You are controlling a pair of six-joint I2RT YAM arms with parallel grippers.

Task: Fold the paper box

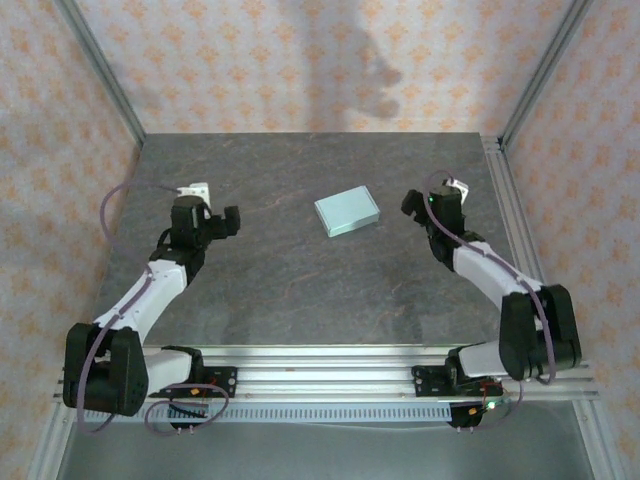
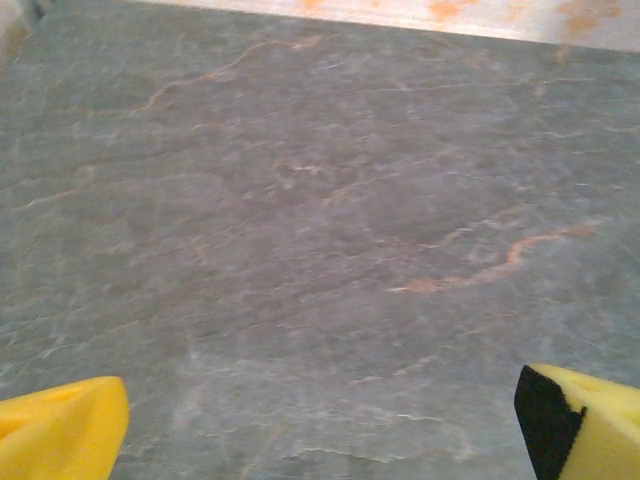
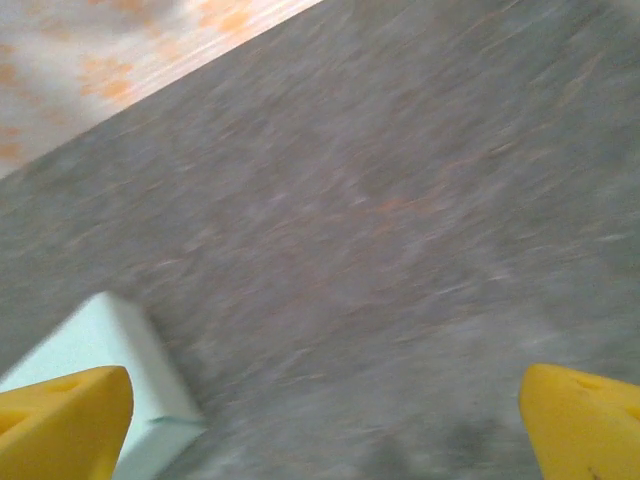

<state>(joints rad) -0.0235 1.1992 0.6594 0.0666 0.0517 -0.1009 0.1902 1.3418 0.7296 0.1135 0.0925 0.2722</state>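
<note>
The paper box is a small pale mint-teal closed rectangle lying flat on the grey table, slightly turned, near the middle back. One corner of the paper box appears at the lower left of the right wrist view, just behind the left yellow fingertip. My right gripper hovers a short way right of the box, open, nothing between its fingers. My left gripper sits well to the left of the box, open and empty, its yellow fingertips wide apart over bare table.
The grey marbled table has aluminium rails along its near edge and a rail down the right side. Patterned walls close in the back and sides.
</note>
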